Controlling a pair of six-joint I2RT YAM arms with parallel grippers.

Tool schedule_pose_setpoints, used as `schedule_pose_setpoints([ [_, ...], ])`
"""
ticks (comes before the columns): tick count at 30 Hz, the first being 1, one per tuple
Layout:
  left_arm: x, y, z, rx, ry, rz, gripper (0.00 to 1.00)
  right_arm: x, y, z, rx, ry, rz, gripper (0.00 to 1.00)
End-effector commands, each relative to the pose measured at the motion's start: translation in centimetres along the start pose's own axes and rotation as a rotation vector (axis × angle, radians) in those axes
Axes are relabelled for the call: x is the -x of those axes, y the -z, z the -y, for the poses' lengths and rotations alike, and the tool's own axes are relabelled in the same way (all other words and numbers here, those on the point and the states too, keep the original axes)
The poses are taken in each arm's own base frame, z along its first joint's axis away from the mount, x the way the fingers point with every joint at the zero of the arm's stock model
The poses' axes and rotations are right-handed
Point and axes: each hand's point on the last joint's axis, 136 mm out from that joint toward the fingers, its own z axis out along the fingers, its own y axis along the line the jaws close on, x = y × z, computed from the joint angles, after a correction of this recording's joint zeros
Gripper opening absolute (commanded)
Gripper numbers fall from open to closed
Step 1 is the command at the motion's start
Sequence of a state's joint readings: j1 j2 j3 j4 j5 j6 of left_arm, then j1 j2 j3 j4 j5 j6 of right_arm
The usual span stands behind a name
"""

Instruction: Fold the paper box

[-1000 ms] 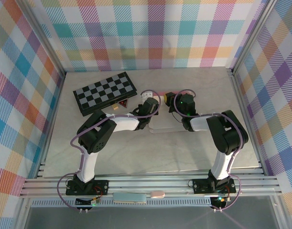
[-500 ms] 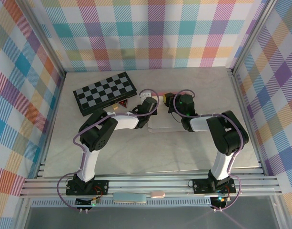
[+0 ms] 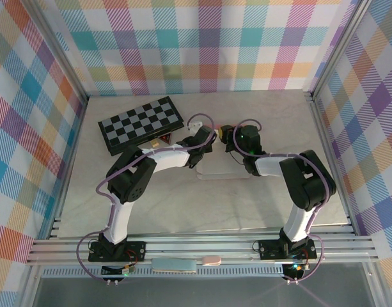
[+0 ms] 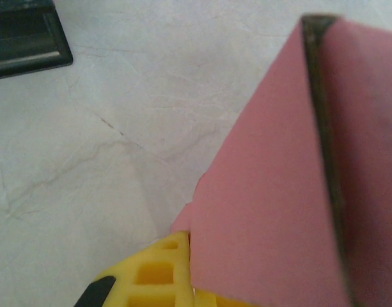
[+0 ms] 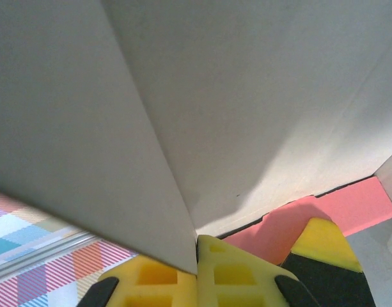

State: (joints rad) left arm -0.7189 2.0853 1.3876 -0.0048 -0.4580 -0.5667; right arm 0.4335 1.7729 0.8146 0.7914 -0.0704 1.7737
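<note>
Top external: paper box, right of checkered board, appears part-folded; walls up, closure pending. L gripper & R gripper each clamped on a box panel.

Left gripper crept toward 1 o'clock. Paper box near edge slid slightly toward 9 o'clock.

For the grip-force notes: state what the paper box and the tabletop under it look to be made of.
Paper box: thin card, matte pink one side, pale whitish the other; sharp crease and slim cut edges show it. Tabletop: smooth, pale, grey-veined like marble; stone or printed laminate, cannot tell.
</note>
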Motion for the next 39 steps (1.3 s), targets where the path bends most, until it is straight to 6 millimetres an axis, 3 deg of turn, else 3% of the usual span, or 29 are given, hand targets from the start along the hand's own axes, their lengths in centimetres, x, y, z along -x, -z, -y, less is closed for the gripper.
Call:
schedule_pose_setpoints([
  [1,1.0,1.1,-2.5,0.085,0.033,-0.02,0.0,-2.2,0.8,3.2,-0.178,0.006,-0.07,0.24],
  [4,1.1,1.9,-2.8,0.072,0.018,-0.047,0.0,-1.7,1.8,1.4,-0.197,0.056,-0.042,0.43],
  [9,1.1,3.7,-4.3,0.084,0.002,-0.148,0.0,-0.8,5.2,-4.3,-0.244,0.201,0.007,0.64],
  [13,1.6,5.5,-4.7,0.075,0.0,-0.224,0.0,0.1,8.2,-8.0,-0.299,0.319,0.034,0.68],
  [17,2.1,7.5,-4.5,0.058,-0.007,-0.306,0.0,0.8,10.2,-9.1,-0.365,0.405,0.036,0.66],
  [22,2.0,9.9,-4.2,-0.005,-0.021,-0.408,0.0,0.9,12.0,-9.2,-0.429,0.502,0.039,0.63],
  [27,0.1,11.4,-5.4,0.0,-0.063,-0.566,0.0,0.6,12.6,-7.9,-0.513,0.523,0.002,0.63],
  [31,-2.0,11.4,-6.6,0.015,-0.074,-0.64,0.0,0.7,12.9,-5.8,-0.59,0.579,-0.048,0.62],
  [34,-2.5,11.2,-7.0,0.013,-0.076,-0.629,0.0,0.5,13.2,-5.3,-0.564,0.637,-0.075,0.55],
  [39,-3.4,10.5,-6.9,0.008,-0.114,-0.652,0.0,0.8,13.2,-3.6,-0.611,0.661,-0.103,0.51],
])
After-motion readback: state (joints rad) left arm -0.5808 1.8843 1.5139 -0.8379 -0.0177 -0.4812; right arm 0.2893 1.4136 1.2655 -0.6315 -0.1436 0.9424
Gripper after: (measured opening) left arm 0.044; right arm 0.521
